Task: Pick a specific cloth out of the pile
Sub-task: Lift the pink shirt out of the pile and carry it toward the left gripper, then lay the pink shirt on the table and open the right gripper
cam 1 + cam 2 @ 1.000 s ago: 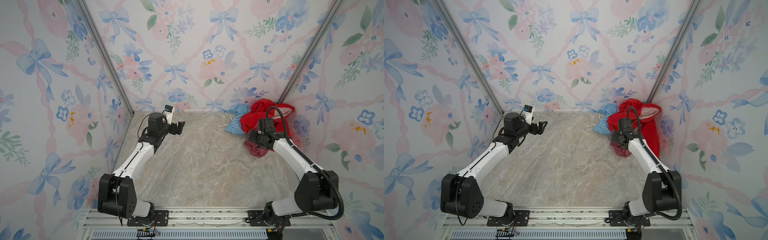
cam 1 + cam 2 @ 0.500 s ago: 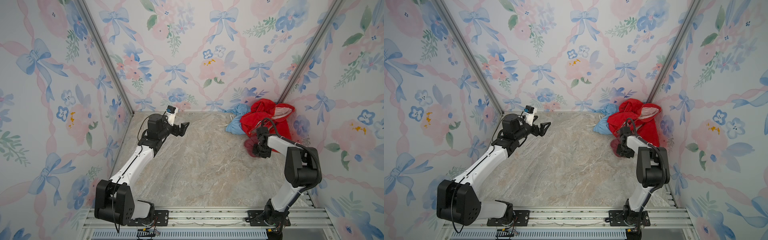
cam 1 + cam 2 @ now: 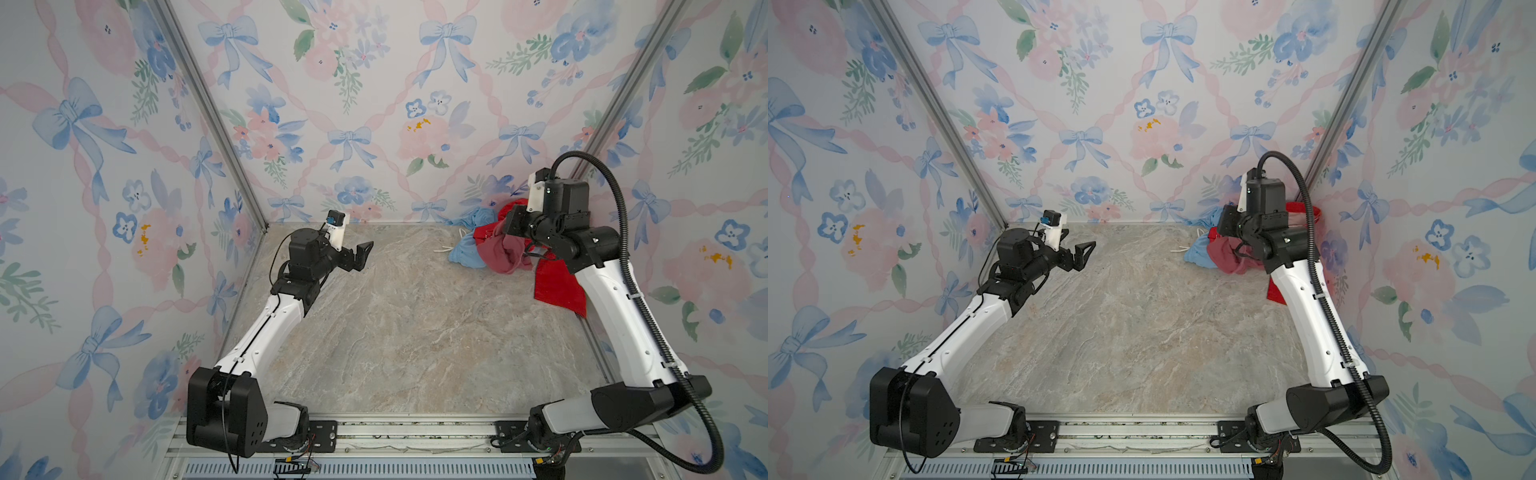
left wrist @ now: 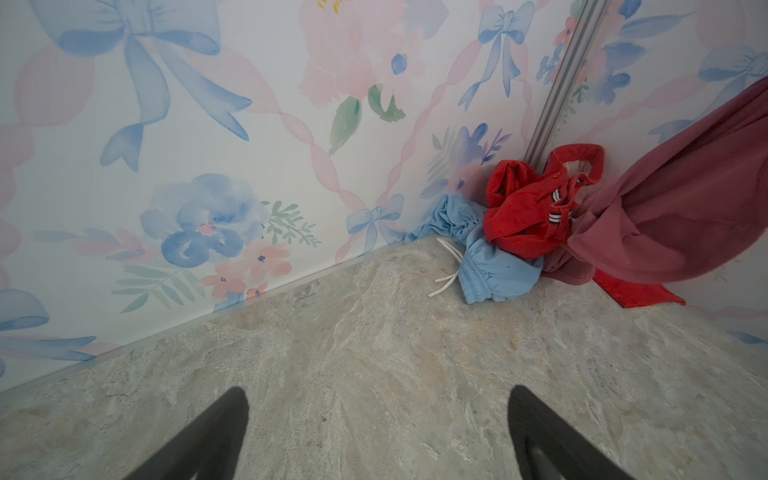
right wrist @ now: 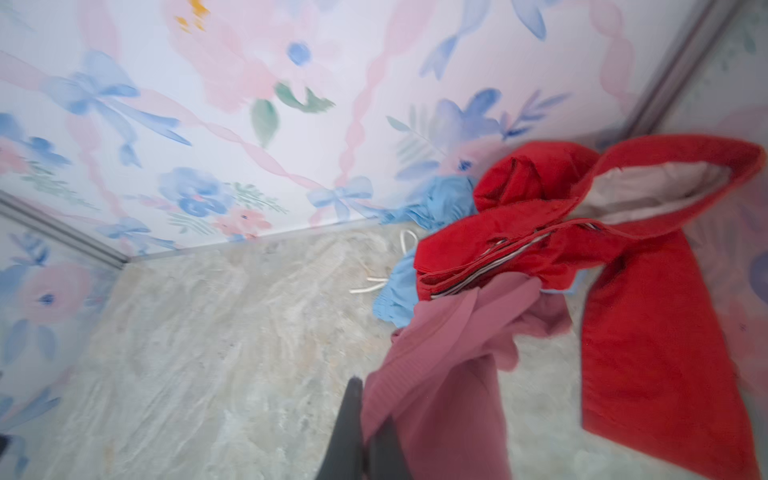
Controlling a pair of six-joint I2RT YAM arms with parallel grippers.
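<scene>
The cloth [image 3: 509, 255], a dusty rose-pink garment, hangs stretched up from the floor in the back right corner. My right gripper [image 3: 513, 224] is shut on its upper edge. In the right wrist view the cloth [image 5: 440, 374] is pinched between the closed dark fingers [image 5: 353, 399] of that gripper [image 5: 370, 411]. Its lower end still touches the pile, a bright red garment [image 3: 557, 286] and a light blue garment [image 3: 467, 253]. My left gripper [image 3: 361, 255] hovers open and empty over the back left floor, far from the pile. In the left wrist view, bare floor shows between its two fingers [image 4: 232, 415].
White cords [image 4: 446, 270] trail from the blue garment onto the marble floor [image 3: 415, 332]. Floral walls enclose the floor on three sides, with metal corner posts [image 3: 598, 120] behind the pile. The red garment's pale lining [image 5: 648, 187] faces up against the right wall.
My right gripper closed on the rose-pink cloth at the floor, then rose, pulling it up from the pile. The left arm rose slightly, still open.
</scene>
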